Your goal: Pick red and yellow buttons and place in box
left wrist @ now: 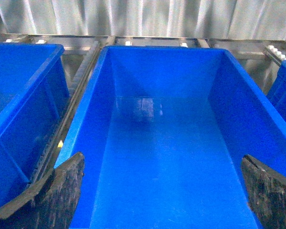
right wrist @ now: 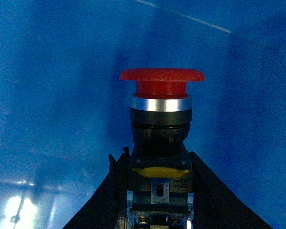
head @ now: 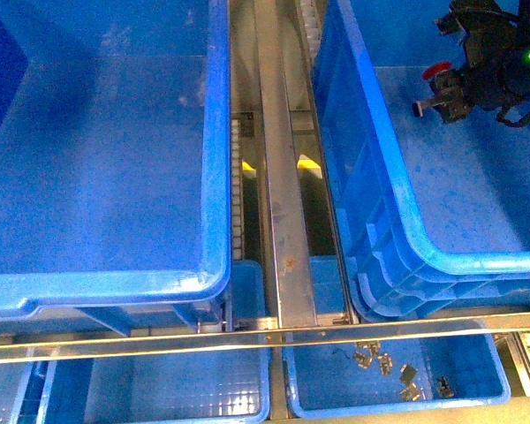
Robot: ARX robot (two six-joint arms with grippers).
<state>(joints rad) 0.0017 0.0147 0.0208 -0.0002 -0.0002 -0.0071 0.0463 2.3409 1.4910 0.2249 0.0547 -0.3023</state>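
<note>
- I count one red mushroom-capped push-button switch [right wrist: 161, 90]. It has a silver ring, a black collar and a yellow strip on its block. The print on the block is too fine for me to read.
- My right gripper [right wrist: 157, 162] has its black fingers [right wrist: 105, 195] drawn in narrow, clamping that switch by the block.
- From the front, the right gripper [head: 442, 88] holds the switch [head: 438, 69] above the floor of the right deep blue plastic crate [head: 397, 203], toward its far end.
- I count two deep crates there. The left deep blue plastic crate [head: 214, 177] sits alongside, with a grey metal rail [head: 283, 221] between them.
- My left gripper [left wrist: 162, 160] has its fingers [left wrist: 62, 191] spread wide, gripping nothing, above one deep crate's floor. I cannot tell which crate it is.
- Two shallower blue trays [head: 177, 384] lie nearest me. One holds a handful of small metal parts [head: 384, 360].
</note>
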